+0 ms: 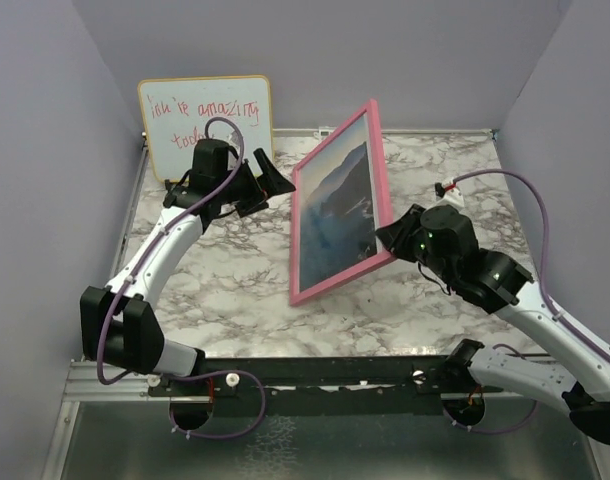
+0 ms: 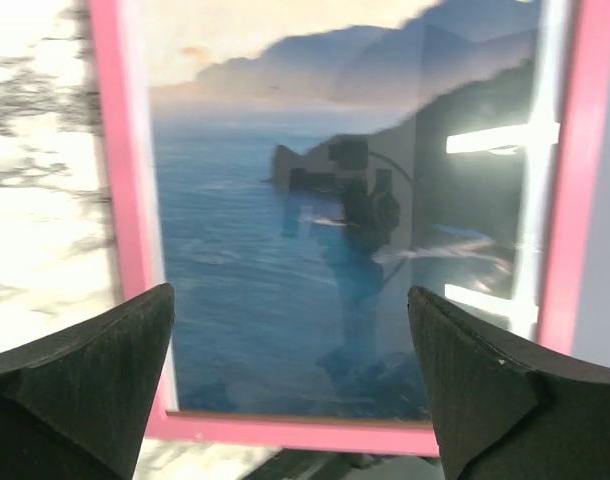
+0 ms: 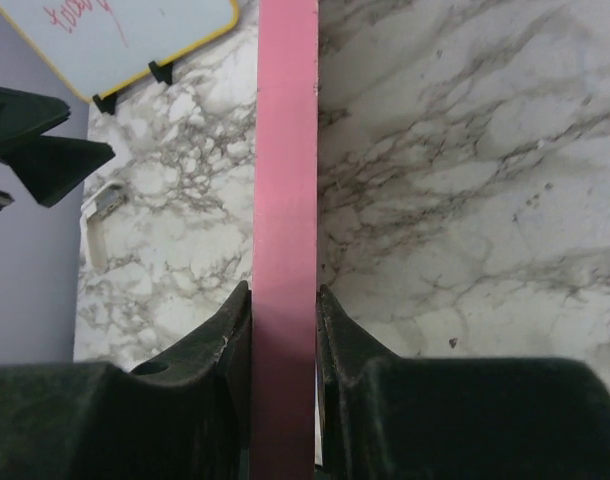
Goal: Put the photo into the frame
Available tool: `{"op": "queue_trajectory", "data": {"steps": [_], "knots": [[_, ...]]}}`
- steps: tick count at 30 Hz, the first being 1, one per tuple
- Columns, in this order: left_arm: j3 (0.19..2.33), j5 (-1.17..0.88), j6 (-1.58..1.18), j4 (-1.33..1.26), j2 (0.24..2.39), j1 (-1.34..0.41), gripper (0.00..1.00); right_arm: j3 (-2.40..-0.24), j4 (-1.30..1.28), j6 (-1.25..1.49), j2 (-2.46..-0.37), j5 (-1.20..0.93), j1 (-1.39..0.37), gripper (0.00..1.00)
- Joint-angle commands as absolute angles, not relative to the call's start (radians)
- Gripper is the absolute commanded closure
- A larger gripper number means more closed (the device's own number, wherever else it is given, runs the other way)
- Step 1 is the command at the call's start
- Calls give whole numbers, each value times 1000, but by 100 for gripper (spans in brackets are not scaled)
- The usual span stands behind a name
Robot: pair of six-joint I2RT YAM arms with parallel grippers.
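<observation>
Top external view: the frame (image 1: 341,277) stands raised on edge near the middle of the marble tabletop (image 1: 225,280), its pink border tilted and its glazed face turned toward the left arm. The photo (image 1: 337,200), a blue coast under dark mountains and a peach sky, sits inside the frame behind the pane. The right gripper (image 1: 390,238) has its jaws clamped on the frame's near right edge; the right wrist view shows both fingers pressed against the thin pink edge (image 3: 285,200). The left gripper (image 1: 270,180) hovers just beside the frame's face, jaws spread wide and touching nothing, with the picture filling the gap between them in the left wrist view. A whiteboard (image 1: 205,115) with red handwriting leans against the back wall.
</observation>
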State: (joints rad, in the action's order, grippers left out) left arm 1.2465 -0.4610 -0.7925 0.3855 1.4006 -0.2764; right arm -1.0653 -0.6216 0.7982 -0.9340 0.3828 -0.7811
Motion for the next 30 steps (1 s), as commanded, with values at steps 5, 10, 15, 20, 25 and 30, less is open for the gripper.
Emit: {"op": "queue_trajectory", "data": {"steps": [5,10,15,20,25,30], "knots": [[1100,-155,-518,408,1534,-253,1,-771,-489,949,-800,174,-787,94],[1041,-54,-447,338,1572,-230,1,-578,-409,933,-729,138,-782,93],[988,-121,-434,230,1584,-190,1,-419,-271,922,-688,70,-768,86],[913,-140,-469,125,1574,-148,1,-337,-199,937,-727,34,-755,80],[864,-61,-477,72,1549,-132,1,-278,-139,938,-770,15,-737,74],[874,-59,-485,81,1590,-123,1,-183,-63,959,-799,7,-726,65]]}}
